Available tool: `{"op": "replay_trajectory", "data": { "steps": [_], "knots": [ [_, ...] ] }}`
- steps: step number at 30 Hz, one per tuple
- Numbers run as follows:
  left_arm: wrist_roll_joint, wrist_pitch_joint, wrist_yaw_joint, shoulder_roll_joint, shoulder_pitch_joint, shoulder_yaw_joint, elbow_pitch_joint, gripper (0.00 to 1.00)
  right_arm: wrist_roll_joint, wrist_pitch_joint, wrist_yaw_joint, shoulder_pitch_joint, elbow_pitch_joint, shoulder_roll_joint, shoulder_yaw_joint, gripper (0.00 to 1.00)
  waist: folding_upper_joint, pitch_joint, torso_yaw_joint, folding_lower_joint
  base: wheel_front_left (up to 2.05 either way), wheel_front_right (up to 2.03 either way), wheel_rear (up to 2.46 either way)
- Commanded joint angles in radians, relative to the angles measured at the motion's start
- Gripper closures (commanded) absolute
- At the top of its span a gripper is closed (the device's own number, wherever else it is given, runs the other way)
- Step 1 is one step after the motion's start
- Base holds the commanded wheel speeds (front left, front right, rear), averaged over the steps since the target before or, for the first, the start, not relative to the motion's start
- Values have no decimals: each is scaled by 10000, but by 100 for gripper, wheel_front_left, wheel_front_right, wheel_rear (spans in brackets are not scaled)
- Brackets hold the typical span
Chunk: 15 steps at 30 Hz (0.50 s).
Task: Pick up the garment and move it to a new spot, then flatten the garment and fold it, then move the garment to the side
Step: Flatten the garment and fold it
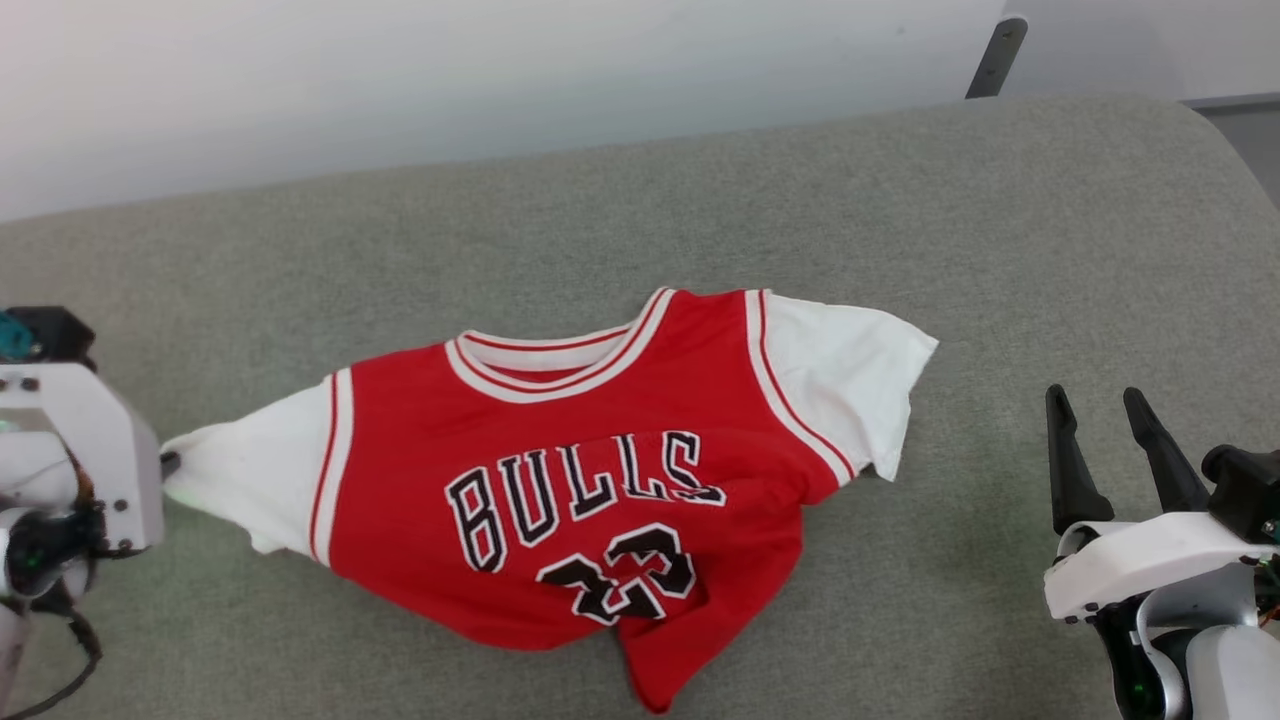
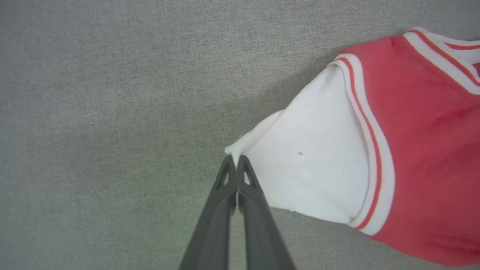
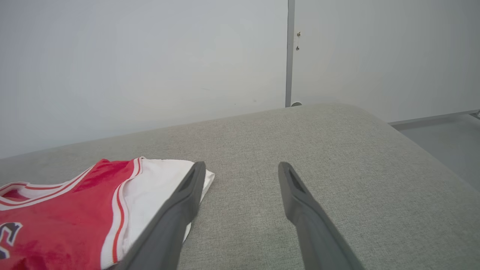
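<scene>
Bright, even light across the grey cushion [image 1: 900,200], and the far wall [image 1: 400,80] is washed out, pale and hazy. Just a soft shadow tucked beside the white sleeve of the garment [image 2: 322,157], a faint green glow at that sleeve's tip, and the weave reads crisp near and far.

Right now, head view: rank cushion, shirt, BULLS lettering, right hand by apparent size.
1. cushion
2. shirt
3. BULLS lettering and right hand look about alike; the hand is nearer the camera, so no ranking between them.
</scene>
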Motion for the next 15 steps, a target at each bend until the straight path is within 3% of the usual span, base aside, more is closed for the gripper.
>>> {"op": "replay_trajectory", "data": {
  "steps": [1, 9, 12, 13, 14, 15],
  "knots": [
    [34, -46, -25, 8, -8, 16, 117, 100, 16, 29, -10, 114, -35, -60, -9, 0, 0, 34, -27, -1, 0, 0, 0],
    [-135, -452, -105, -309, 272, 17, 1020, 98, 67, 105, -10, 57, -116, -40, 45, 0, 0, 228, -75, -1, 0, 0, 0],
    [-251, -694, -147, -548, 287, 47, 1319, 80, 74, 148, -10, -4, -121, -33, 102, 0, 0, 278, -66, -1, 0, 0, 0],
    [-265, -759, -142, -603, 279, 58, 1417, 63, 65, 143, -10, -30, -129, -29, 124, 0, 0, 289, -61, -1, 0, 0, 0],
    [-268, -823, -153, -640, 258, 52, 1503, 53, 57, 155, -10, -52, -139, -24, 139, 0, 0, 298, -53, -1, 0, 0, 0],
    [-293, -855, -160, -690, 237, 52, 1584, 35, 54, 152, -10, -65, -151, -21, 157, 0, 0, 302, -44, -1, 0, 0, 0]
  ]
}}
